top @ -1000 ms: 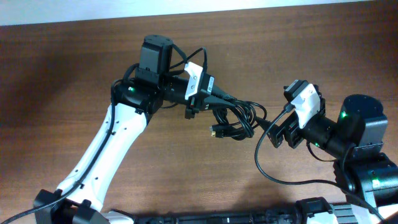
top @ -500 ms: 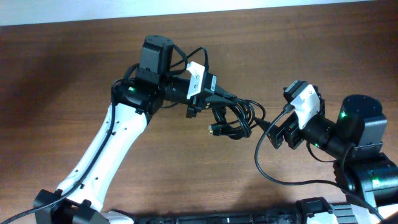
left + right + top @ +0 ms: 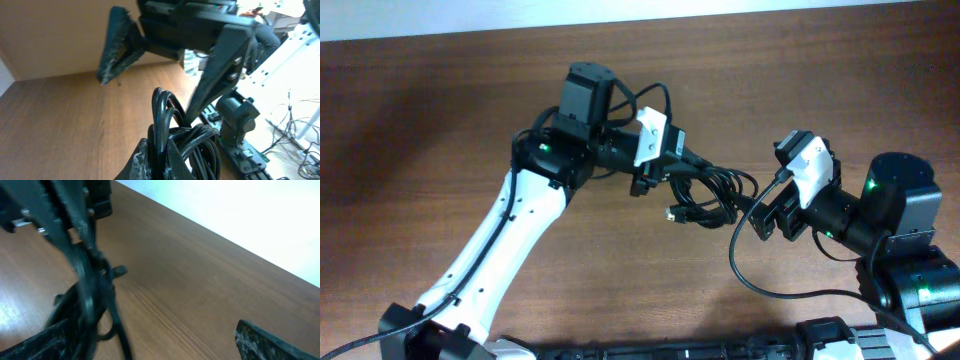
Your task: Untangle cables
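Left wrist view, starting nearest the lens: pinching the cables (image 3: 165,125) at the bottom edge of the frame, with the left claw (image 3: 152,167) pressed together on several strands at once. Gripping there, most likely, to anchor the tangle while working a loop out from the other side. Rising just above that pinch, curling up toward the centre of the frame in glossy black coils, packed tight against each other. Facing them farther back, across the top of the frame: the right claw (image 3: 147,95), spread wide, holding nothing, one finger reaching right up to the coils. Waiting open like that, by the look of it, to take a free loop or end. Beyond, stretching away to the left, the brown tabletop (image 3: 60,115).

Overhead view, giving the layout: holding the bundle in the middle of the frame between the two claws, clamping it at its upper left side with the left claw, keeping the right claw just to its right without clear contact. Dangling one small plug (image 3: 672,212) at the bundle's lower left. Resting on the tabletop or hanging clear of it: not telling for the lowest loops.

Counting: two claws, one pinching cords and one spread; one tangled bundle; one plug showing clearly; separate cords impossible to number, overlapping too much.
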Robot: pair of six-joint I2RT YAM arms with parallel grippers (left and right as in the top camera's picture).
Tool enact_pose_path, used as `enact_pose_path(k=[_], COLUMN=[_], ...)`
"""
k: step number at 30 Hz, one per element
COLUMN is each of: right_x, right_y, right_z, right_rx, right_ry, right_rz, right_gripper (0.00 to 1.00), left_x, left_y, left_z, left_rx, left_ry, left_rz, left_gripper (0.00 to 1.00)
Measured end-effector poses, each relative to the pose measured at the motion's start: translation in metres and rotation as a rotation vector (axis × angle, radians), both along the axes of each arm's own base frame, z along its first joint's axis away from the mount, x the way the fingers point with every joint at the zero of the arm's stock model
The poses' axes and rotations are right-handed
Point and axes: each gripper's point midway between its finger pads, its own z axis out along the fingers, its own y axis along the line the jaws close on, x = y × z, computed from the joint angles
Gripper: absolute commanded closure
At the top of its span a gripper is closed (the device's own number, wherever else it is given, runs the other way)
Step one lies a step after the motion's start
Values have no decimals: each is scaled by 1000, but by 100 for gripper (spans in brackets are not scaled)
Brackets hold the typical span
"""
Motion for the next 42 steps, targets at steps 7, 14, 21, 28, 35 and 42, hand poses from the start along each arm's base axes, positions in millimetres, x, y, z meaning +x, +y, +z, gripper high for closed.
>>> enact_pose_path(k=[7, 14, 21, 28, 35, 42], right_x=[8, 18, 31, 32, 32, 30], right_y=[-11, -13, -10, -1, 19, 27], right_z=[-2, -1, 6, 7, -3, 1], right_rx=[-36, -46, -50, -23, 45, 75], right_ry=[-11, -26, -74, -76, -14, -26], right_rz=[-66, -85, -74, -19, 106, 166], right_gripper=[1, 1, 1, 1, 0, 32], left_x=[-7, -8, -5, -6, -10, -13], left_y=[0, 0, 3, 6, 7, 8], left_z=[4, 6, 7, 10, 13, 16], left_rx=[-21, -31, -40, -54, -68, -83], left_ry=[11, 13, 6, 15, 27, 29], left_rz=[-34, -45, -40, -52, -75, -93], left_gripper=[100, 100, 100, 100, 100, 100])
